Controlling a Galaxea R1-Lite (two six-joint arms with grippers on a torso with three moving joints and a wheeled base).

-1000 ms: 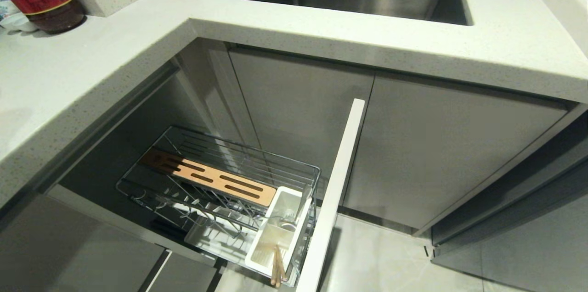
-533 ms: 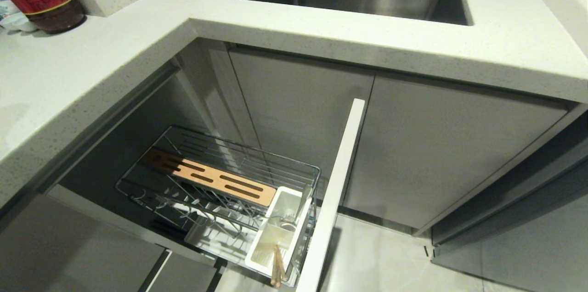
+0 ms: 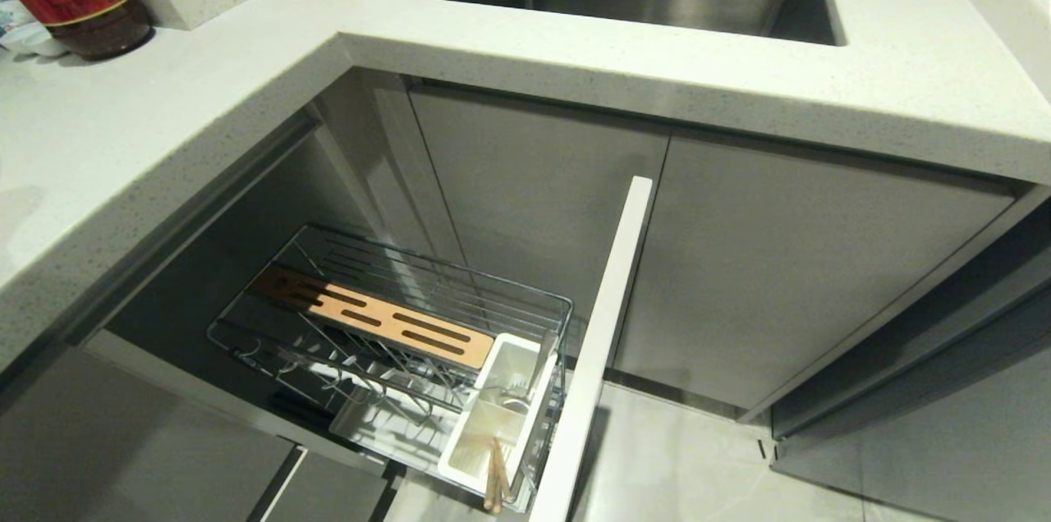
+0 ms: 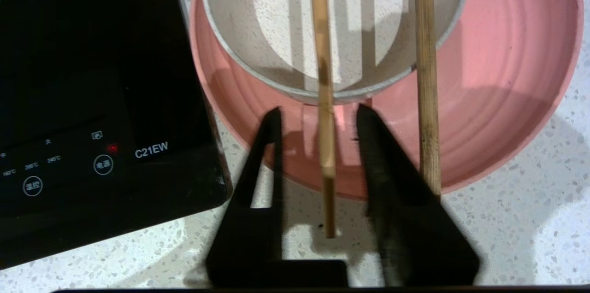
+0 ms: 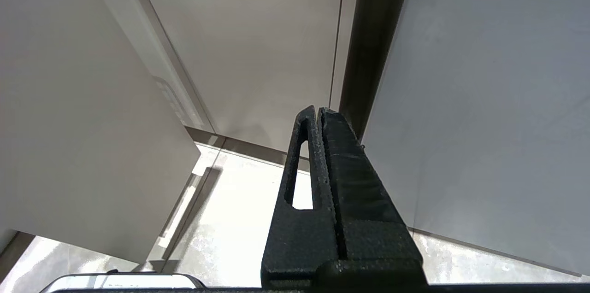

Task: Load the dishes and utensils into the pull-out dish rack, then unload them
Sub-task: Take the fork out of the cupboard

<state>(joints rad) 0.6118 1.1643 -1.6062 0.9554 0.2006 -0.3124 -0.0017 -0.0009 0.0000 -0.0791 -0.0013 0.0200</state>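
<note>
Left wrist view: two chopsticks across one bowl, one plate

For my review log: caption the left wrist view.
Open left claw straddles one chopstick lying across bowl and pink plate.
</note>
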